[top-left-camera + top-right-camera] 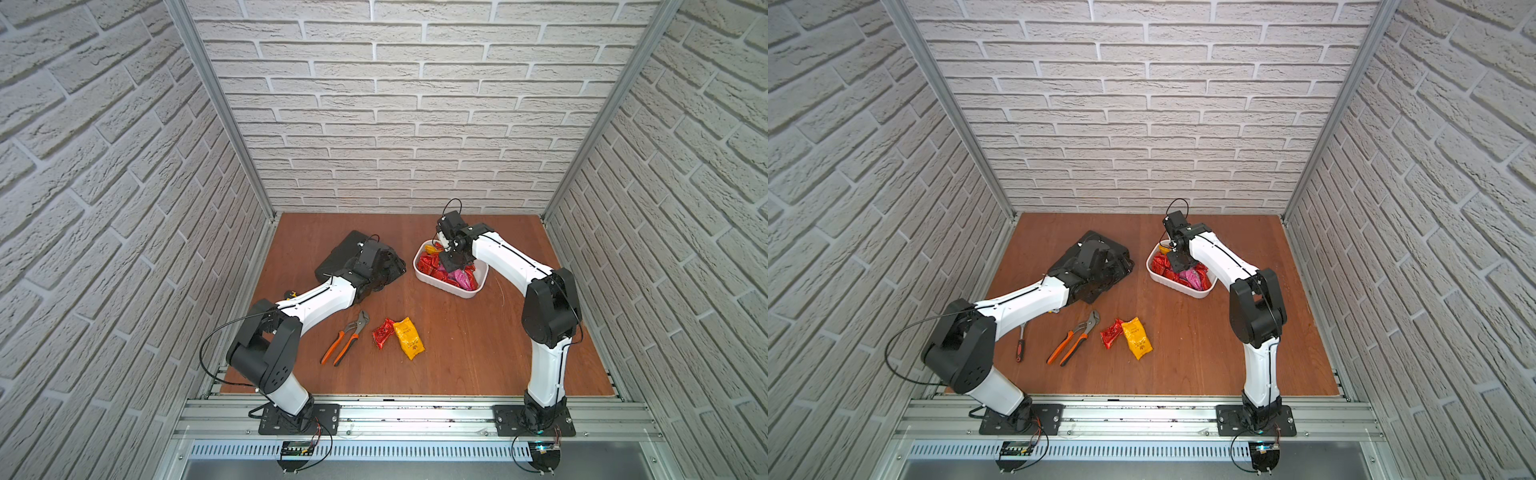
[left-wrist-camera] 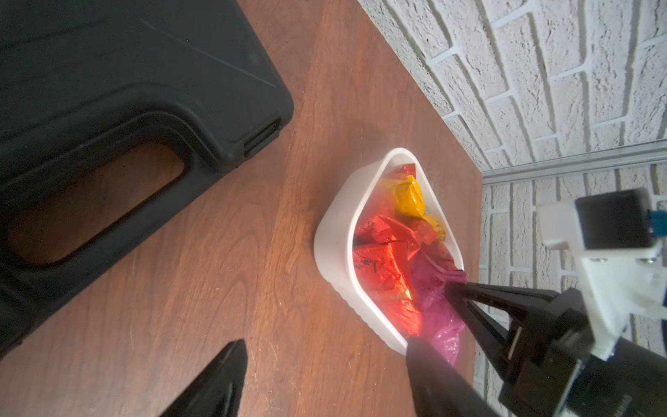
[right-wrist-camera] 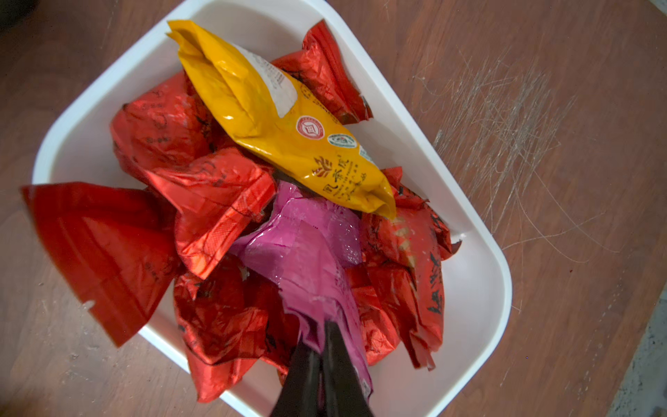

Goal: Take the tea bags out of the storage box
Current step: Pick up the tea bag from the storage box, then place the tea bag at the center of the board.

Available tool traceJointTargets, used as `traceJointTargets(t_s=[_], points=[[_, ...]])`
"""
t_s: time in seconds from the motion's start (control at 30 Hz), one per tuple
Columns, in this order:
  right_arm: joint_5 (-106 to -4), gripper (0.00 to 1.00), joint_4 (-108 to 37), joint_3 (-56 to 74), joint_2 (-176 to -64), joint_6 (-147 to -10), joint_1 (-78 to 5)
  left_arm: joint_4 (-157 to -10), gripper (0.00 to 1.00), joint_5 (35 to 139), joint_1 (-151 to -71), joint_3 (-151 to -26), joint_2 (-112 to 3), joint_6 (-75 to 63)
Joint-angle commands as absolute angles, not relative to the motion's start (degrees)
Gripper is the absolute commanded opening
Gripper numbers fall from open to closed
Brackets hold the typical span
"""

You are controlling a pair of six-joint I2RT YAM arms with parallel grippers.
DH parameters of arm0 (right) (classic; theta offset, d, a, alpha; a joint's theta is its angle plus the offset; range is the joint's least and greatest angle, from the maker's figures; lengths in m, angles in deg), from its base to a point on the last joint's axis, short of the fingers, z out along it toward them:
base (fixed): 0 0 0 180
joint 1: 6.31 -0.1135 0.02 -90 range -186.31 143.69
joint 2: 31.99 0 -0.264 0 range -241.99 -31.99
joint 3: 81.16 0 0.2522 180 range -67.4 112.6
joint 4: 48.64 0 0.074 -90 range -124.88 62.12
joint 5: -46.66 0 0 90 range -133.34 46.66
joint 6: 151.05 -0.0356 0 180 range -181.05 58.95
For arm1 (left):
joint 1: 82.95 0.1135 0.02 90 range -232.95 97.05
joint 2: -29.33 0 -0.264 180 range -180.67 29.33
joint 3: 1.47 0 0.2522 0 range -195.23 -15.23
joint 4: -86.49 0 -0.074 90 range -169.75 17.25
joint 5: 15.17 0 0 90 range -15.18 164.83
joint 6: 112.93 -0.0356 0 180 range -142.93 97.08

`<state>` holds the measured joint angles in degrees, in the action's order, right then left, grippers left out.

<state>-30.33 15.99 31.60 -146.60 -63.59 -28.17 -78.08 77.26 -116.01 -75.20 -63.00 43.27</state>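
Right tool (image 3: 321, 325) clamped on a pink bag (image 3: 310, 252) in the box (image 1: 440, 285), far right-centre of the counter (image 1: 457, 353); left tool (image 2: 325, 350) wide by the case (image 1: 340, 253); red bag (image 1: 383, 332) and yellow bag (image 1: 408, 343) lie out, near centre.

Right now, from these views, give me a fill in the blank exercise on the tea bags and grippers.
1. The right gripper is shut on a tea bag whose colour is ____.
2. Outside the storage box, the count of tea bags lying on the table is ____.
3. The left gripper holds nothing and its jaws stand ____.
4. The loose red tea bag lies between the yellow tea bag and a pair of orange-handled ____.
Missing words: pink; two; open; pliers.
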Motion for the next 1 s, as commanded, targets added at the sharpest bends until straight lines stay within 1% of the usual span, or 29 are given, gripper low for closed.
traceJointTargets(t_s=[0.0,0.13,0.27,0.4,0.5,0.6,0.73,0.83,0.97], points=[[-31.60,0.06,17.18,33.82,-141.75,-64.22,-28.41,-80.10,0.75,77.02,-115.64,-77.06,-63.50,42.91],[-31.55,0.04,19.00,34.70,-138.95,-64.39,-28.37,-79.73,0.74,76.81,-115.64,-77.49,-63.32,42.31],[-31.04,0.03,20.78,35.08,-135.81,-64.39,-28.39,-76.41,0.75,75.18,-115.73,-80.06,-62.37,38.80],[-33.64,0.02,22.63,34.72,-131.69,-65.26,-28.66,-74.33,0.74,72.88,-115.73,-81.31,-60.74,35.50],[-38.30,0.03,23.04,31.52,-127.38,-67.28,-29.24,-73.70,0.74,71.98,-115.73,-81.57,-59.85,33.13],[-46.15,0.03,21.29,24.92,-121.74,-71.16,-29.92,-73.61,0.74,71.57,-115.77,-81.55,-59.05,30.60],[-59.42,0.03,12.24,10.23,-113.36,-79.59,-30.88,-74.02,0.75,71.80,-115.73,-80.60,-57.76,28.66],[-62.40,0.03,3.57,-0.89,-108.67,-86.57,-32.58,-74.30,0.74,72.03,-115.73,-79.18,-56.51,28.44],[-64.34,0.03,-6.17,-11.11,-107.29,-93.79,-35.07,-73.89,0.74,71.83,-115.74,-77.04,-54.69,28.86]])
